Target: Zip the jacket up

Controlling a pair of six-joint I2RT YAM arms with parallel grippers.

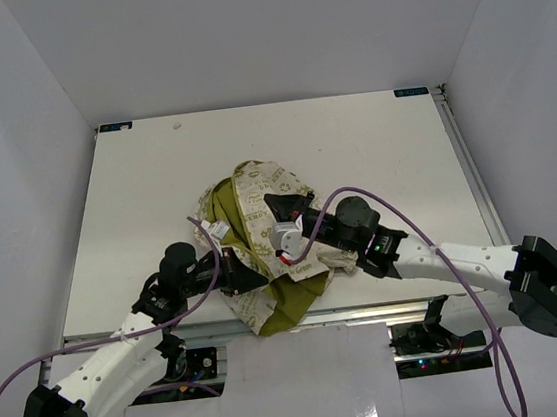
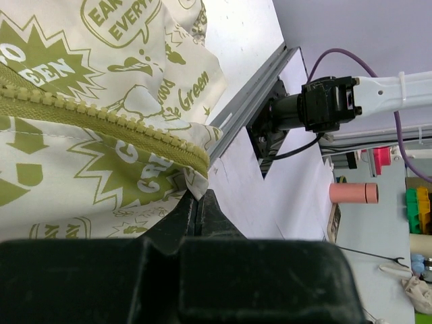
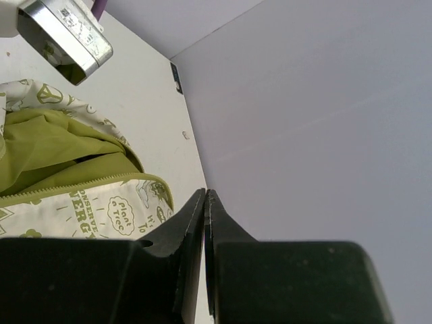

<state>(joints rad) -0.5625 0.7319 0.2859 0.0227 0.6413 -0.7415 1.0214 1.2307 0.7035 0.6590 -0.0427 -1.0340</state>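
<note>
jacket [image 1: 257, 196]: lies crumpled in a heap at the middle of the table [image 1: 145, 183], toward the near edge, with one flap hanging over that edge. cream printed outer and olive lining [image 1: 296, 292] both show, so it is folded over on itself, not spread flat.

zipper [image 2: 101, 118]: the left wrist view shows a run of olive teeth crossing the fabric and ending just above the fingertips. the slider is not visible in any view. a second stretch of teeth shows in the right wrist view beside the lining.

handling, as a judgement: light, limp and thin. it will bunch and slide on the smooth table rather than resist. the cloth gives no purchase to push against, so the zipper line likely needs tension from its bottom end while the slider is pulled. best holds are the hem corner at the foot of the zipper and the slider tab, once it is found.

left gripper [image 2: 196, 197]: jaws pressed together, with the jacket's hem corner at the zipper's end running in between the tips. it looks pinched.

right gripper [image 3: 205, 196]: jaws fully together, nothing seen between them. it sits well above the jacket, tips pointing past it toward the far wall.
</note>
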